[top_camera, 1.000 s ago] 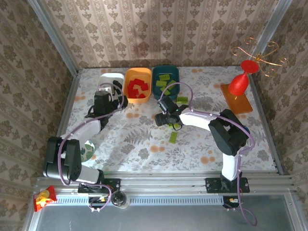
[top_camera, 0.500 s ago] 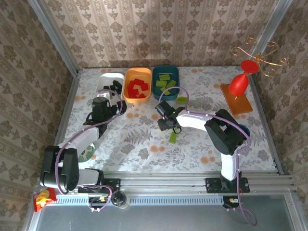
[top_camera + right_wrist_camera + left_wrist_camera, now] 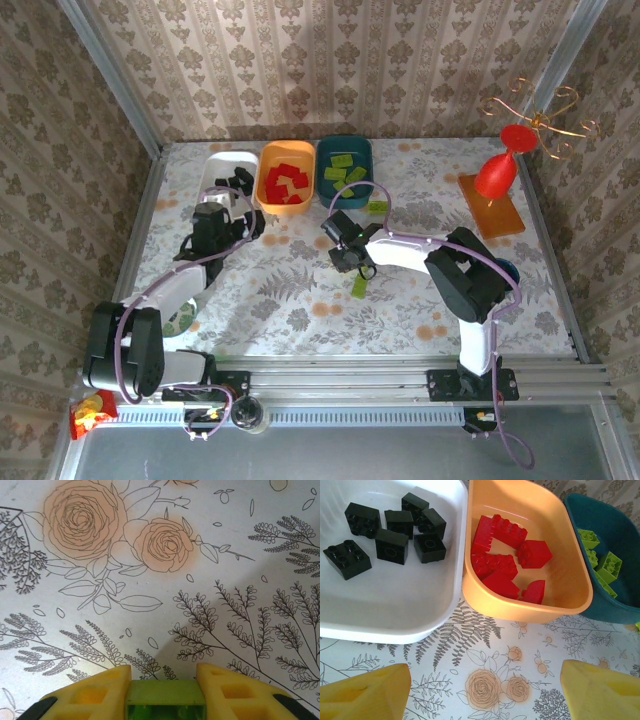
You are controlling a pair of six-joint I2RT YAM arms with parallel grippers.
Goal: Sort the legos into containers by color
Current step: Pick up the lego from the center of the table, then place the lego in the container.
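Note:
My right gripper (image 3: 165, 680) is shut on a lime green lego (image 3: 165, 700), which sits squarely between the yellow fingers (image 3: 90, 695) just above the flowered cloth. From above, the right gripper (image 3: 350, 258) is mid-table, in front of the teal container (image 3: 345, 170). Two more green legos lie loose: one (image 3: 360, 286) near it and one (image 3: 377, 207) by the teal container. My left gripper (image 3: 485, 690) is open and empty over the cloth, just short of the white container (image 3: 395, 610) of black legos (image 3: 390, 542) and the orange container (image 3: 570, 585) of red legos (image 3: 507, 555).
A red cone on an orange board (image 3: 495, 195) stands at the right, with a gold wire ornament (image 3: 540, 115) behind it. A dark blue cup (image 3: 507, 270) peeks out beside the right arm. Metal frame rails edge the table.
The right gripper moved down slightly and closed its jaws on the green lego. The left arm edged a little away from the containers and stayed open.

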